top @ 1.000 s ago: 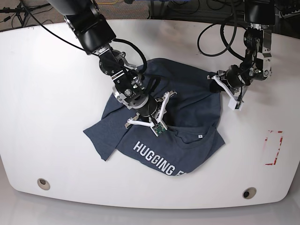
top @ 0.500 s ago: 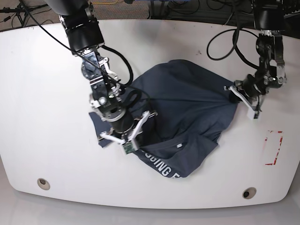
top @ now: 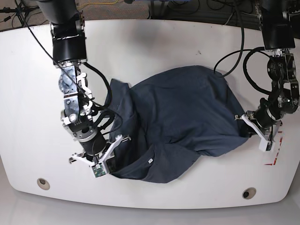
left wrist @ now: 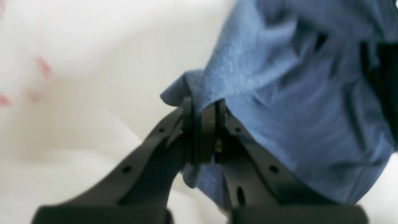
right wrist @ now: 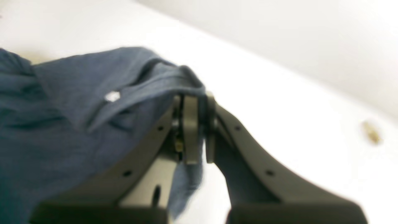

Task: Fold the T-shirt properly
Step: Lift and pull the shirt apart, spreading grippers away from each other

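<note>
One T-shirt [top: 183, 105], half spread on the white table [top: 56, 187], front edge pinched in both left gripper [top: 247, 132] and right gripper [top: 108, 169]. Step looks like pulling the fold forward; next move likely needs lowering the edge evenly, then release.

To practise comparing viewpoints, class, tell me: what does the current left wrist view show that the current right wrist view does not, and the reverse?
Only the left wrist view: the left pincer, closed on the T-shirt, and blurred red marks on the white surface.

Only the right wrist view: the right pincer, also closed on the shirt, plus a small white tag and a blurred brownish spot.

Both: dark blue cloth bunched at a pincer, over a white surface.
</note>
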Tool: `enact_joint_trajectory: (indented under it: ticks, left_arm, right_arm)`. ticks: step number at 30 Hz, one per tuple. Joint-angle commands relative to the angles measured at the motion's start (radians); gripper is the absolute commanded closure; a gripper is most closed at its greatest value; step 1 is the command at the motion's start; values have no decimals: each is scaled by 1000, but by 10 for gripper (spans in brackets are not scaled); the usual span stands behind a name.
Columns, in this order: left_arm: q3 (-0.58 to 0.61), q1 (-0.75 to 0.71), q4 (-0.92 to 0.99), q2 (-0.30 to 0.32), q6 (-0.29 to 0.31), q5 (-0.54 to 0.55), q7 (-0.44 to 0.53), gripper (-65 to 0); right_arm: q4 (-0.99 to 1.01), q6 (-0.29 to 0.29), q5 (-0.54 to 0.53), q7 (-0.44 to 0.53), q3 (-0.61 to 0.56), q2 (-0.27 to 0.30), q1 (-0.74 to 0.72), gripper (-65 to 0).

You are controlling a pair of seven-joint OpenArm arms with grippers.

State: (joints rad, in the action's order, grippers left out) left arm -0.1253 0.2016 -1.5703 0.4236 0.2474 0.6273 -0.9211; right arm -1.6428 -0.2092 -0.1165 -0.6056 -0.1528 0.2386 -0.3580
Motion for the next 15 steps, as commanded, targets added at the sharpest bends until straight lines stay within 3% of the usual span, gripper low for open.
enact_joint_trajectory:
  ticks: [1,9,15]
  left_arm:
    - [-10,66,-58,16,3,10,7,0]
    - [-66,212,-68,37,3,10,-59,0]
    - [-93,299,-65,39,3,10,-92,0]
  right_arm:
    - [-21,7,7,26,11,34,-59,0]
    - [10,4,7,26,11,126,-171,0]
    - [36,-35,7,26,12,160,-247,0]
